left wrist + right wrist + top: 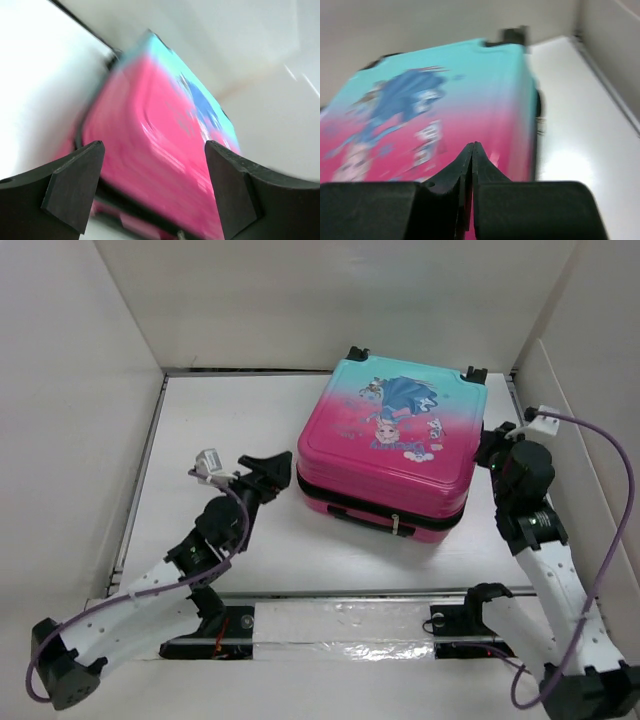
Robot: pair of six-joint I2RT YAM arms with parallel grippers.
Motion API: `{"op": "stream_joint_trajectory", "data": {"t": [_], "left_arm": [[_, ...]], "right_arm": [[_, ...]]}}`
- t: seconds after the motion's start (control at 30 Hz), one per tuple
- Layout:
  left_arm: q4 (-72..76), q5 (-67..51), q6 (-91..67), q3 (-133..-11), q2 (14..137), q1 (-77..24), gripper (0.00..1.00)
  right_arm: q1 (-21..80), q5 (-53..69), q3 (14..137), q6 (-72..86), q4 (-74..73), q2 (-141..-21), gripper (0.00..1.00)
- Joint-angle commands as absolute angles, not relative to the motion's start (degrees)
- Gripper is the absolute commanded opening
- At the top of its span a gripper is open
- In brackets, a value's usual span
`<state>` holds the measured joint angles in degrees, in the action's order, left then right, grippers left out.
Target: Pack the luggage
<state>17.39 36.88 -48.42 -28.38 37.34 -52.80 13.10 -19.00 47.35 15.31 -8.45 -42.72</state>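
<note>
Left wrist view motion-blurred, luggage [150, 115] smeared, left pincer [154, 165] spread wide; right pincer [472, 148] pinched closed, hiding luggage's near edge.

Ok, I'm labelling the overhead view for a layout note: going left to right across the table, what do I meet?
left gripper → luggage → right gripper

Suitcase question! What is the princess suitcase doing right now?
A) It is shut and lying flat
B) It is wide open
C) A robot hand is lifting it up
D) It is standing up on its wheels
A: the suitcase lies flat on the table with its picture side up and its two halves closed together; neither arm holds it.
</note>
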Motion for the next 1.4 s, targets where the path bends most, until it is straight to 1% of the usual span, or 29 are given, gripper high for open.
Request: {"op": "stream_joint_trajectory", "data": {"t": [0.0, 0.03, 0.1, 0.13, 0.2, 0.23, 0.27, 0.3, 0.33, 0.37, 0.47, 0.5, 0.53, 0.57, 0.67, 0.7, 0.8, 0.9, 1.03, 1.07, 1.2, 1.3, 1.37], "left_arm": [[18.63, 33.96, -46.05, -36.53, 46.47, -40.50, 0.80], [19.15, 27.40, -46.66, -37.61, 48.67, -36.86, 0.80], [22.92, 19.90, -50.51, -38.32, 54.47, -29.39, 0.81], [24.51, 13.51, -51.93, -38.15, 56.49, -23.27, 0.81], [28.73, 9.95, -53.61, -38.66, 63.08, -19.61, 0.81], [29.18, 7.23, -54.31, -39.37, 65.80, -17.86, 0.81], [29.53, 5.64, -54.32, -40.42, 71.57, -17.84, 0.81], [29.44, 4.67, -54.06, -42.78, 74.15, -17.84, 0.81], [29.27, 3.01, -54.05, -43.59, 76.70, -17.84, 0.81], [30.66, 1.86, -54.40, -44.12, 80.99, -17.84, 0.81], [34.61, 0.35, -56.76, -43.25, 85.76, -17.84, 0.79], [35.85, 0.26, -57.13, -41.76, 86.30, -17.84, 0.79], [36.90, 0.35, -57.39, -41.14, 86.74, -17.84, 0.79], [37.87, 0.35, -57.39, -40.61, 87.36, -17.84, 0.79], [39.71, -1.41, -57.13, -37.72, 86.75, -17.84, 0.78], [40.94, -1.49, -57.39, -34.83, 86.31, -17.84, 0.77], [43.94, -2.20, -57.57, -30.17, 84.56, -17.84, 0.76], [44.74, -0.53, -56.95, -25.86, 81.48, -21.61, 0.75], [46.49, -0.53, -56.95, -19.79, 77.09, -26.18, 0.74], [47.02, 1.04, -57.30, -18.56, 74.90, -28.45, 0.73], [45.35, 4.21, -57.92, -13.99, 67.69, -31.81, 0.73], [40.10, 7.28, -56.35, -14.67, 60.05, -31.82, 0.74], [35.36, 11.58, -54.85, -16.25, 54.27, -31.82, 0.77]], "right_arm": [[1.26, -18.40, 47.11, 18.36, -6.08, -49.02, 0.09], [-1.47, -16.11, 46.59, 19.85, -5.19, -50.96, 0.17], [-8.04, -10.41, 44.13, 21.18, -2.91, -56.23, 0.29], [-9.83, -8.11, 43.16, 22.23, 0.23, -57.99, 0.40], [-12.56, -2.84, 42.10, 22.94, 2.72, -62.29, 0.47], [-13.79, -1.86, 42.10, 23.37, 3.42, -63.45, 0.53], [-14.32, -1.15, 41.84, 23.64, 4.47, -64.50, 0.56], [-14.33, -0.45, 41.23, 23.90, 5.79, -66.95, 0.59], [-14.33, 1.21, 41.13, 23.99, 9.11, -68.63, 0.65], [-14.33, 2.45, 41.83, 23.73, 9.40, -70.73, 0.66], [-13.37, 12.01, 46.83, 22.33, 8.17, -80.66, 0.71], [-12.58, 19.35, 48.15, 21.89, 9.13, -83.21, 0.71], [-11.44, 22.82, 50.25, 21.36, 9.84, -87.58, 0.72], [-8.38, 25.11, 51.40, 20.92, 10.37, -89.37, 0.72], [-3.62, 30.13, 56.49, 19.95, 10.98, -94.81, 0.72], [-1.08, 33.19, 57.91, 19.78, 11.07, -96.05, 0.72], [3.23, 37.16, 63.97, 19.78, 11.87, -100.71, 0.72], [5.88, 38.58, 71.60, 17.76, 7.13, -105.10, 0.72], [9.92, 39.11, 77.68, 14.60, 1.42, -108.80, 0.74], [10.54, 39.20, 78.13, 14.42, 1.23, -109.16, 0.74], [11.95, 41.21, 78.66, 15.73, 3.07, -111.79, 0.75], [12.48, 42.10, 81.55, 16.17, 2.20, -114.69, 0.75], [12.48, 42.80, 84.01, 16.96, 1.50, -116.36, 0.76]]}}
